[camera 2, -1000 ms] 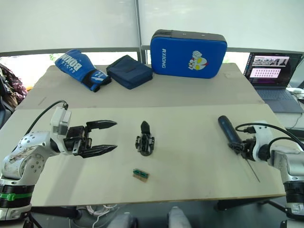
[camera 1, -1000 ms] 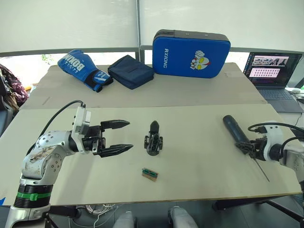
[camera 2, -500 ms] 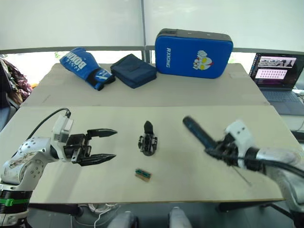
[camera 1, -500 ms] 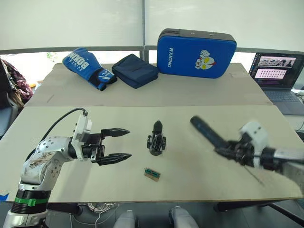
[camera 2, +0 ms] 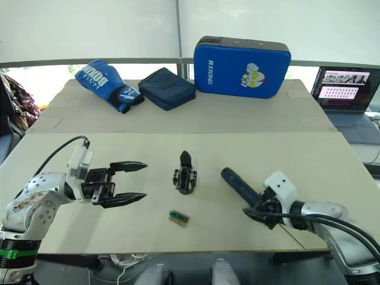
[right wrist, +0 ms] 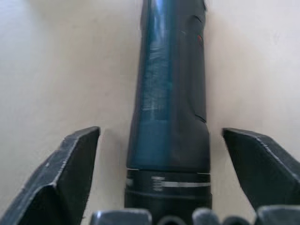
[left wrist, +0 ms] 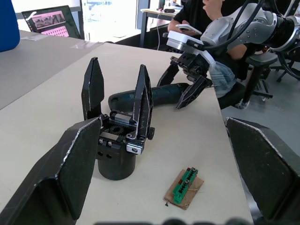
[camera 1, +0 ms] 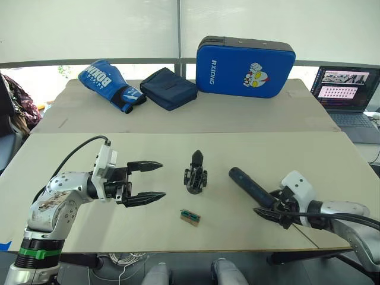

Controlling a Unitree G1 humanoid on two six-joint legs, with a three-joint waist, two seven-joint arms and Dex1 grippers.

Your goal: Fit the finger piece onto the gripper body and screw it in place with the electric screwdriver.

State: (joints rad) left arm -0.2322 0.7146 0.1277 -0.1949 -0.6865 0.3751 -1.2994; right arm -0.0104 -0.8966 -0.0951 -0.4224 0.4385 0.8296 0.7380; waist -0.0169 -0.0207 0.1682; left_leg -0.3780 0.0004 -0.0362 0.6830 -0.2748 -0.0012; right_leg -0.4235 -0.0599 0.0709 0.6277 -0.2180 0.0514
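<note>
The right wrist view gives the closest look at the electric screwdriver (right wrist: 168, 108): a dark teal-black barrel with a pale ring near the camera, lying on the pale table (camera 1: 249, 142). The two black fingers (right wrist: 70, 164) stand wide on either side of the barrel with bare table showing in each gap, so they straddle it without touching. The head views cannot settle that gap; there the right gripper (camera 1: 274, 211) sits low on the near right of the table at the screwdriver's near end, the barrel running away from it toward the middle of the table, and a thin metal bit lies on the table past the wrist.

The left wrist view shows the gripper body (left wrist: 119, 140) from the side: a round black base, exposed gears, and two upright pointed black blades, one of which may be the finger piece; I cannot tell. It stands between the left gripper's widely spread fingers (left wrist: 70, 164) but well ahead of them. Just beside it lies a small green-and-tan block (left wrist: 183, 183), and beyond it the screwdriver and the right gripper's claws.

In the head views the left gripper (camera 1: 142, 181) hovers open and empty to the left of the gripper body (camera 1: 195, 174), which stands upright at the table's middle, with the block (camera 1: 190, 217) nearer the front edge.

At the far side lie a blue boxing glove (camera 1: 107, 83), a folded navy cloth (camera 1: 168, 88) and a blue pad (camera 1: 245, 58); a laptop (camera 1: 349, 95) sits at the far right.
</note>
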